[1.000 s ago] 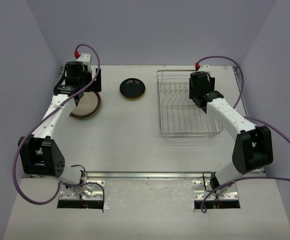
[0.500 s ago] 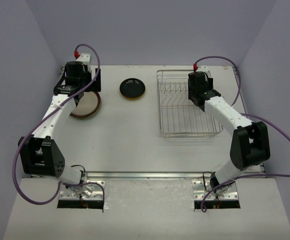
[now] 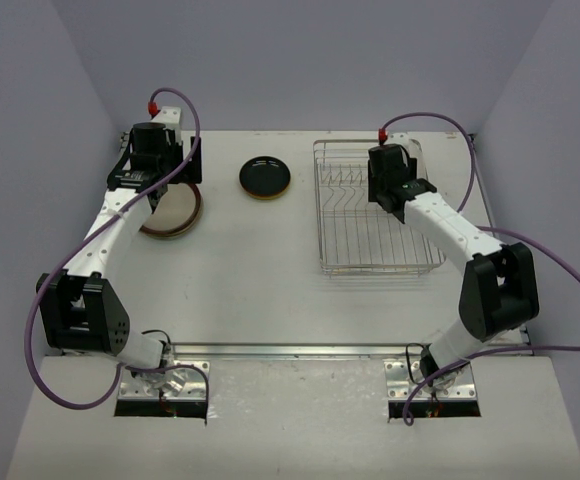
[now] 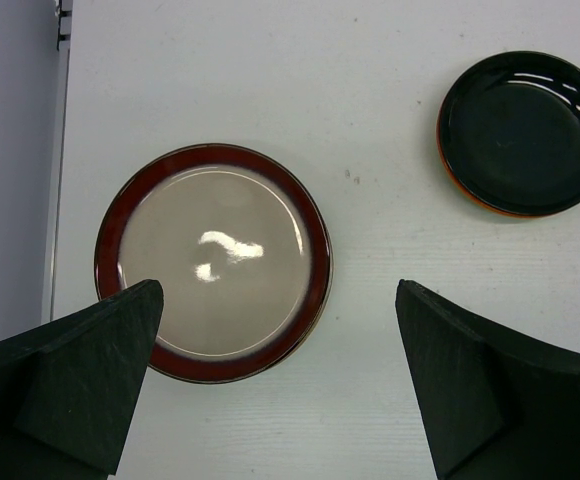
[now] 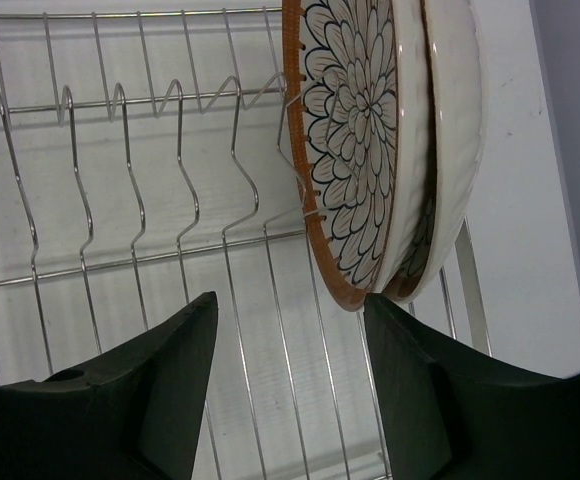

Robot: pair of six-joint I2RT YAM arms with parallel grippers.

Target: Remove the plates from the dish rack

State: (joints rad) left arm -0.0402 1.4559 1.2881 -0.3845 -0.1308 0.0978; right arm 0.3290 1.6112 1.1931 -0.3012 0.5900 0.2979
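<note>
A rectangular silver wire dish rack (image 3: pixel 380 268) sits on the right of the white table (image 3: pixel 260 280), close to its far edge. At one end we find two round plates, upright and touching: an orange-rimmed petal-patterned plate (image 5: pixel 355 150) and another like it (image 5: pixel 455 130). The right gripper (image 5: pixel 288 320) hovers beside them over bare prongs, fingers apart, holding nothing. The left gripper (image 4: pixel 278 300), spread wide and holding nothing, hangs over a flat brown-rimmed plate (image 4: pixel 213 262). A black plate (image 4: pixel 525 130) lies apart.
</note>
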